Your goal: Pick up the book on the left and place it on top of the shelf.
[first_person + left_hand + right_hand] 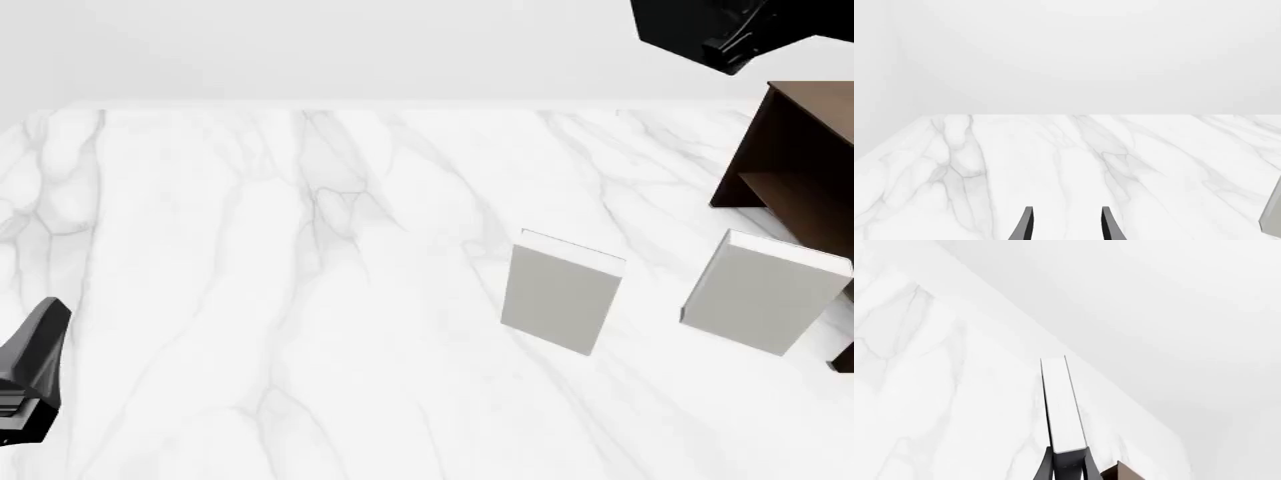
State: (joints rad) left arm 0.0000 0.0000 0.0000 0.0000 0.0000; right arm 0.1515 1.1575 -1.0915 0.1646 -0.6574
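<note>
Book: the thin dark-covered book point(1063, 405) is up in the air, pinched in the right gripper point(1067, 460); the right wrist view shows its white page edge running straight out from the fingers.
Right gripper jaws: clenched on the book's near end, one finger on each cover.
In the front view: only a black shape at the top right, above the shelf point(798, 160); I cannot pick the book out there.
Left gripper point(1065, 225): jaws parted, nothing between them, low over the marble table point(267, 300).
Others: two grey-white books point(563, 290) point(765, 292) stand upright near the shelf.
Handling, my guess: light, stiff, smooth-covered; held by one end, it may pivot or slip.
Best hold: flat across both covers, deep.
</note>
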